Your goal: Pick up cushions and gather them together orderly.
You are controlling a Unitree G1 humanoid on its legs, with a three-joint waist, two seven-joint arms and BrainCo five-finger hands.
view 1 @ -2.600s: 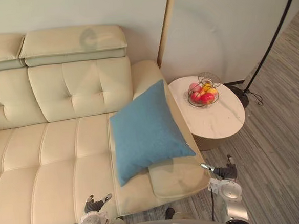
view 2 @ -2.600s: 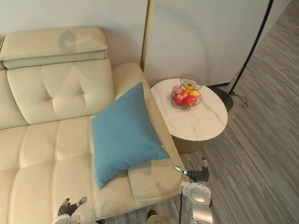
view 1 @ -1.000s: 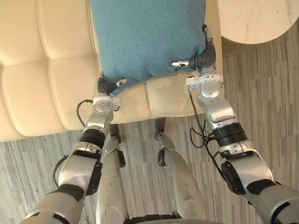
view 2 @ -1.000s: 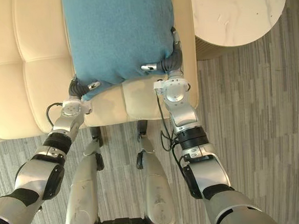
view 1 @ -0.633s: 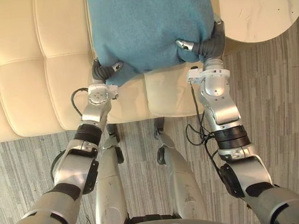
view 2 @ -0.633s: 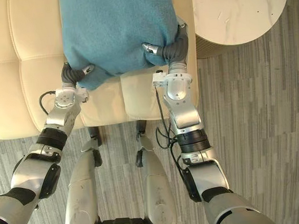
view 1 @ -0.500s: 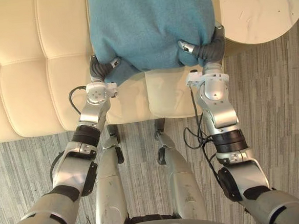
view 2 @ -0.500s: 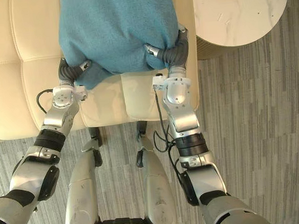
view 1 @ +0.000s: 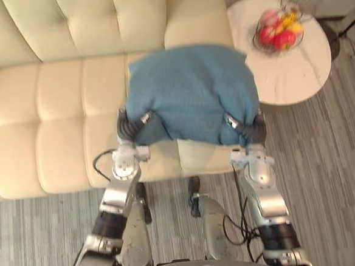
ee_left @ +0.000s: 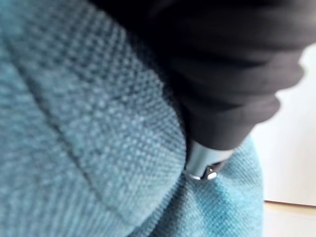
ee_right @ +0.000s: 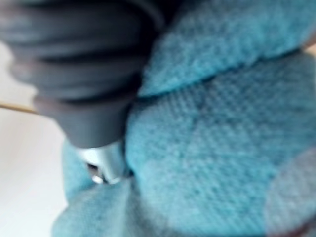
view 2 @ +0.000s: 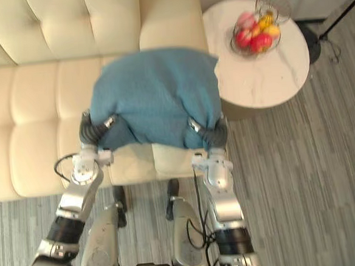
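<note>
Left eye view: you see the blue cushion (view 1: 190, 95) held above the right end of the sofa (view 1: 54, 105), beside the side table (view 1: 289, 76) with its fruit basket (view 1: 277, 31). The left hand (view 1: 131, 125) pinches its near left corner, and the right hand (view 1: 247, 128) pinches its near right corner.

Right eye view: the same arrangement. Judge the cushion as lifted off the seat.

Left wrist view: cushion fabric bunches against the hand's dark cover.

Right wrist view: likewise, fabric is gripped tight.

Status: pick-up appears complete. Carrying the cushion and placing it in order remain.
</note>
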